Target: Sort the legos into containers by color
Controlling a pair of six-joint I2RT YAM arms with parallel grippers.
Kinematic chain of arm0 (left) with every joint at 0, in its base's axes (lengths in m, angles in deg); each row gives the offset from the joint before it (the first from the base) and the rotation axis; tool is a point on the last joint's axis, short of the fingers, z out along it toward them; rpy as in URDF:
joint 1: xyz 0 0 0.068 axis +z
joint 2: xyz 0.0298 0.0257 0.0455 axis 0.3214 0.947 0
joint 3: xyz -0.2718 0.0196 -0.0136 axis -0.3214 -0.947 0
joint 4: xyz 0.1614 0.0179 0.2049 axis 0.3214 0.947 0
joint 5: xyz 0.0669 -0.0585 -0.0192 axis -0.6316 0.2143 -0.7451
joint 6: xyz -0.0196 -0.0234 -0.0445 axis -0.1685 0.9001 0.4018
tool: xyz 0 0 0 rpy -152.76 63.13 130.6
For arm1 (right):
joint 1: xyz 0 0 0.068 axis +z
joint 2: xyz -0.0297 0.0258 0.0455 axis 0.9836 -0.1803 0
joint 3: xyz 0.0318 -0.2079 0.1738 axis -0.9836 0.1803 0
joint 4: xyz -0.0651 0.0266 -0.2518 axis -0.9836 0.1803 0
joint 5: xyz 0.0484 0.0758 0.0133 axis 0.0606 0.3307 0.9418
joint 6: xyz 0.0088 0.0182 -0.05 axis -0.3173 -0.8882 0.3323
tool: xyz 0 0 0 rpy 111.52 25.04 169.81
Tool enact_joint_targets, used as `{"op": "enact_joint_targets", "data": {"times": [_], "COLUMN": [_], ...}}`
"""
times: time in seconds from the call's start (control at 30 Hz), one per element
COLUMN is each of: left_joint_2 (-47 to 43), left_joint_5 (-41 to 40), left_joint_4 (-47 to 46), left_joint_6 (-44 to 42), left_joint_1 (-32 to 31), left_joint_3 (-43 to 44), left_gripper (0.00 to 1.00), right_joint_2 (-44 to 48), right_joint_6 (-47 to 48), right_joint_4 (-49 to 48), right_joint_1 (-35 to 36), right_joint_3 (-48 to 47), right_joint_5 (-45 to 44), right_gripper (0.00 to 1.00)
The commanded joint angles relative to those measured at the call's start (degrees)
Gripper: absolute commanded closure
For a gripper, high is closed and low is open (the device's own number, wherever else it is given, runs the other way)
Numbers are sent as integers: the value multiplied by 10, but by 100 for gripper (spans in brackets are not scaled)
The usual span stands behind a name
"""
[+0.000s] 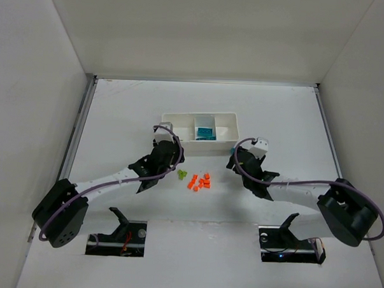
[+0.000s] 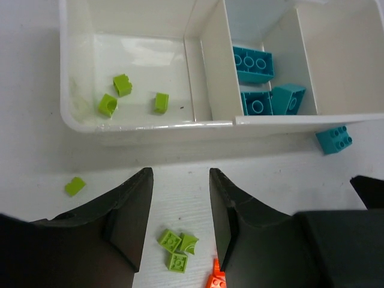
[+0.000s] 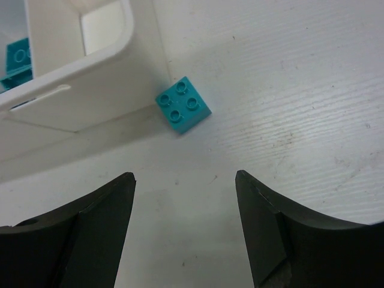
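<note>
The white tray [image 1: 180,120] has three compartments. Its left one holds three lime green legos [image 2: 123,84], its middle one holds teal legos [image 2: 252,62] [image 1: 205,132]. My left gripper [image 2: 180,171] [image 1: 172,157] is open and empty, hovering just in front of the tray over three loose lime legos [image 2: 176,249] [image 1: 181,175]. Another lime lego [image 2: 75,185] lies to the left. Orange-red legos [image 1: 200,181] [image 2: 216,279] lie on the table beside them. My right gripper [image 3: 185,175] [image 1: 234,160] is open and empty, short of a teal lego [image 3: 183,104] [image 2: 333,139] lying by the tray's right corner [image 3: 78,90].
The tray's right compartment [image 2: 342,54] shows no legos. White walls enclose the table on the left, back and right. Two cut-outs with the arm mounts [image 1: 118,233] sit at the near edge.
</note>
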Motion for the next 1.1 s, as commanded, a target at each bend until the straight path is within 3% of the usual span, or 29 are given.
{"op": "enact_joint_targets", "data": {"times": [0.0, 0.37, 1.07], "left_joint_2": [-24, -77, -148], "left_joint_5": [12, 48, 48], "left_joint_4": [-12, -17, 49], "left_joint_6": [15, 28, 36], "left_joint_1": [-8, 2, 3], "left_joint_3": [-18, -67, -88], "left_gripper": [60, 60, 59], "right_joint_2": [-34, -147, -254], "right_joint_6": [12, 55, 19], "right_joint_4": [9, 14, 27], "right_joint_1": [-28, -52, -39], "right_joint_3": [-44, -133, -206], "right_joint_5": [31, 23, -100], "right_gripper": [26, 25, 32]}}
